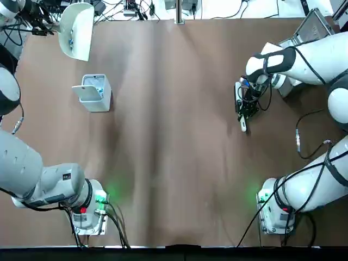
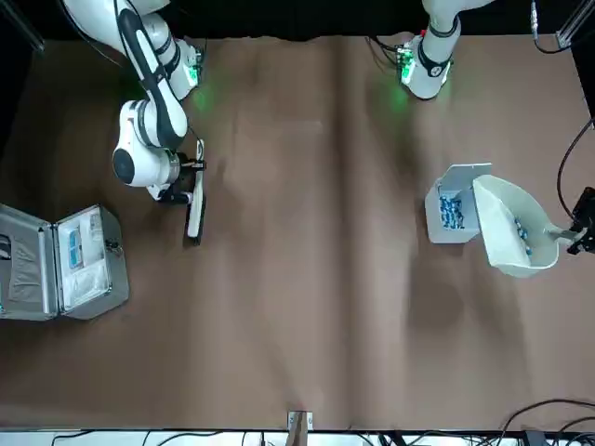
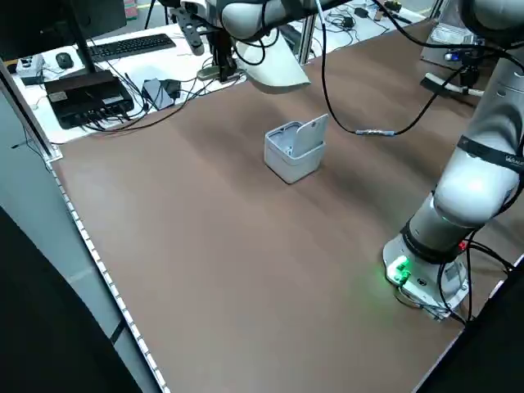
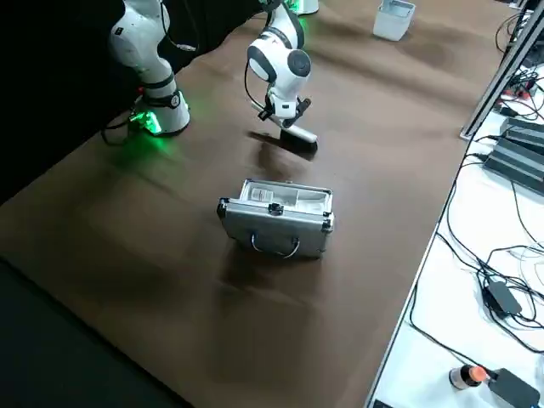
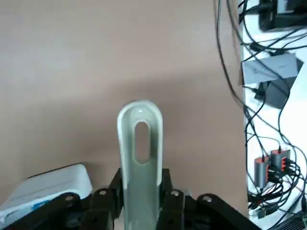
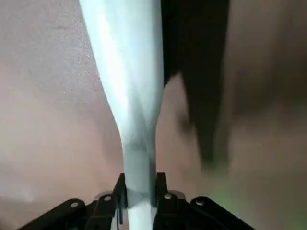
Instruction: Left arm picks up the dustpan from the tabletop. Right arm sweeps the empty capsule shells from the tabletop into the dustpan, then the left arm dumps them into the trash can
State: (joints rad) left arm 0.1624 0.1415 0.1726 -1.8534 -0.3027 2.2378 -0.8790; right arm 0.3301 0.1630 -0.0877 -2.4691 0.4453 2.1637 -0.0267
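Front view says it's nearly done: left pincer (image 2: 584, 230) clamped on the dustpan (image 2: 509, 234) tilted beside the trash can (image 2: 453, 216), most capsule shells (image 2: 451, 212) already inside, right pincer (image 2: 193, 182) gripping the brush (image 2: 195, 216).

Tabletop (image 1: 174, 136) with trash can (image 1: 95, 93), case (image 2: 65, 260)

Robotics lab (cables (image 4: 510, 255), keyboard (image 3: 131, 47))

The tabletop (image 1: 179, 136) looks matt brown; dustpan (image 2: 509, 234) and trash can (image 1: 95, 93) are smooth plastic; the case (image 4: 276, 218) is shiny metal
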